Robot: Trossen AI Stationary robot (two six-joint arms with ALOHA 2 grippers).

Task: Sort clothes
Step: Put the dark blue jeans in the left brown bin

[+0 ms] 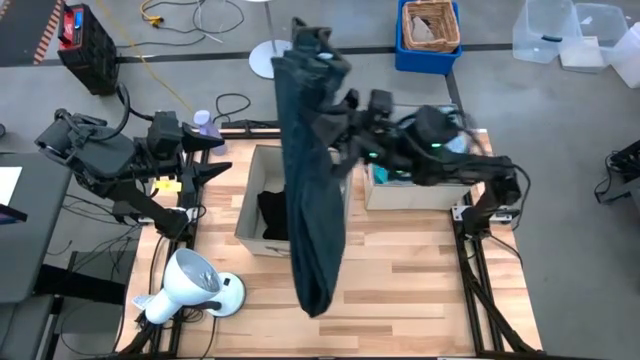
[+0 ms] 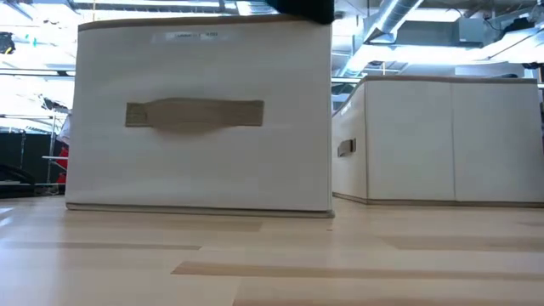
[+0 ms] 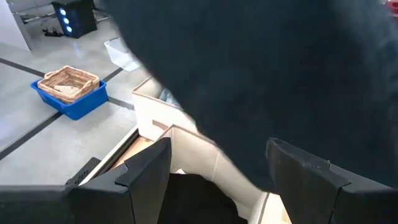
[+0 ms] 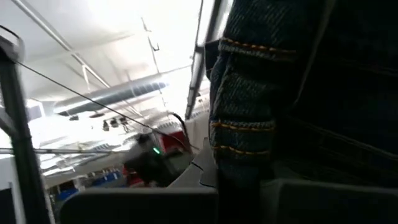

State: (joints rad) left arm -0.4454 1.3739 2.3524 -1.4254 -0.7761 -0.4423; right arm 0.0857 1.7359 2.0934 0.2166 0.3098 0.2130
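The dark charcoal jeans [image 1: 312, 170] [image 1: 318, 48] hang long and straight from my right gripper, which is raised high above the left beige box [image 1: 252, 205]. Their stitched denim fills the right half of the right wrist view [image 4: 298, 93], and their lower end shows at the top of the low view [image 2: 302, 8]. A black garment [image 1: 272, 215] lies in the left box. Something teal [image 1: 384, 178] shows in the right beige box [image 1: 412, 192]. My left gripper [image 3: 217, 186] is open and empty at the table's left edge, beside the left box. The light blue jeans show partly in the right beige box. My right gripper is shut on the jeans' upper end [image 1: 312, 55], by a thick seamed edge with orange stitching [image 4: 249, 93]. The cloth hides the fingers, so the kind of hold does not show. The jeans hang straight down below the gripper, clear of the table, over the left box.
The two beige boxes [image 2: 204, 119] [image 2: 442, 140] stand side by side on the wooden table. A white lamp [image 1: 190, 285] lies at the near left corner. A blue bin with a wicker basket [image 1: 430, 30] stands on the floor beyond the table.
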